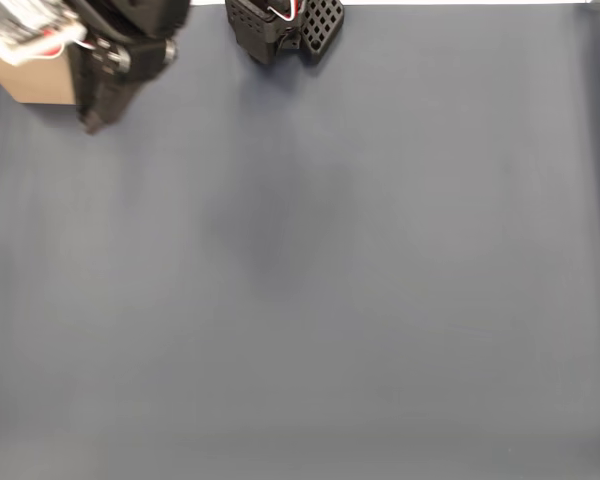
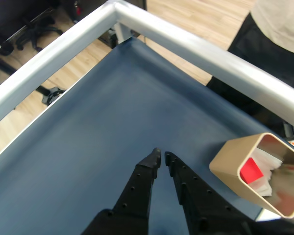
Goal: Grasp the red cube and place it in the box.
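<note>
So, wrist view, left to right, all placed against the box: a silver rail runs up along the far left edge, well clear of the box, and meets a second rail at a corner near top centre. The blue-grey mat fills the middle, bare on that side. The gripper sits left of the box, near it but not touching, well above the mat. Jaws are nearly together, only a thin slit between the tips, nothing in them. The box stands at the right, tan walls, white inside. The red cube lies inside the box, against the wall nearest the gripper, on white lining. Up past the box, beyond the rail, a person in a beige top and dark trousers.

Fixed view, same order: box at the top left corner, partly covered by the arm, which overlaps its right side. Right of the box along the top edge, the black arm base. Rest of the mat extends right and below the box. Jaw state can't be read here.
</note>
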